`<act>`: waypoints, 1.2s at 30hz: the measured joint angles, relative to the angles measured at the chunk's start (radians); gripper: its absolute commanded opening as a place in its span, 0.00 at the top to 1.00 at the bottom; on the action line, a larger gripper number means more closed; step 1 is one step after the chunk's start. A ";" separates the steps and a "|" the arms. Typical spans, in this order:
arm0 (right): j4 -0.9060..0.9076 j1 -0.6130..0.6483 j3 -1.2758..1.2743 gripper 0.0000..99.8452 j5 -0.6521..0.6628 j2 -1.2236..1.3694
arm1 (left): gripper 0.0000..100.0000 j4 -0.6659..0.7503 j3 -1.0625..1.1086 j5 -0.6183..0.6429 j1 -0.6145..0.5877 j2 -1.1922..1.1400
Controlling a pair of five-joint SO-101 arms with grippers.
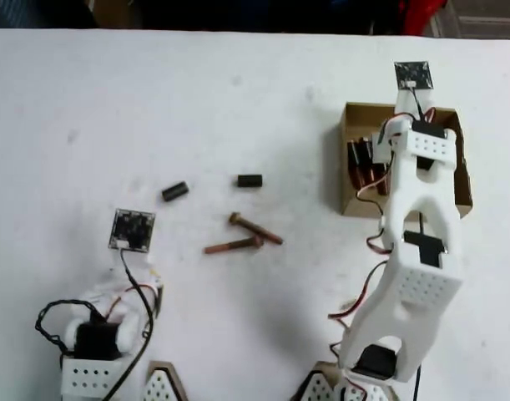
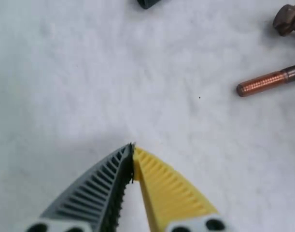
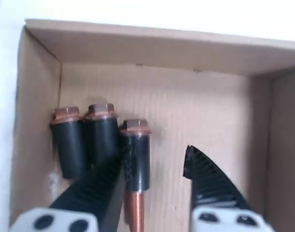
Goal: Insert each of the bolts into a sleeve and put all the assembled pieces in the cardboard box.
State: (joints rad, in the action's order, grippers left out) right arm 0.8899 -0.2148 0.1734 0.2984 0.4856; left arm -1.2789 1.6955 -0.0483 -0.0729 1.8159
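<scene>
High view: the cardboard box (image 1: 345, 167) sits at about three o'clock on the table (image 1: 113, 100), under the right arm. Dark assembled pieces (image 1: 361, 167) lie against its nine o'clock wall. Near the table's centre are a bare sleeve (image 1: 175, 191) and a second sleeve (image 1: 249, 180). At six o'clock of them lie a bolt (image 1: 256, 229) and a second bolt (image 1: 234, 246), just beside each other.

Left wrist view: the left gripper (image 2: 133, 150) is pressed together on nothing, over bare table, with the second bolt's threaded end (image 2: 270, 82) nearby.

Right wrist view: the count becomes clear, with three copper-headed pieces side by side. The right gripper (image 3: 156, 152) is spread inside the box, one finger (image 3: 104, 179) just beside the third piece (image 3: 136, 159).
</scene>
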 measured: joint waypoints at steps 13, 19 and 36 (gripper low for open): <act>0.236 0.084 0.000 0.86 0.000 -0.304 | 0.98 0.000 0.000 0.000 0.000 0.000; 0.334 0.166 0.000 0.86 0.000 -0.434 | 0.98 0.000 0.000 0.000 -0.021 0.000; 0.474 0.496 -0.021 0.86 0.219 -0.600 | 0.98 0.000 0.000 0.000 -0.061 0.000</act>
State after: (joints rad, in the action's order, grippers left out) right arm 1.3640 0.2808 0.1519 0.5178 -0.1143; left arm -1.2789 1.6955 -0.0483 -0.1343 1.8159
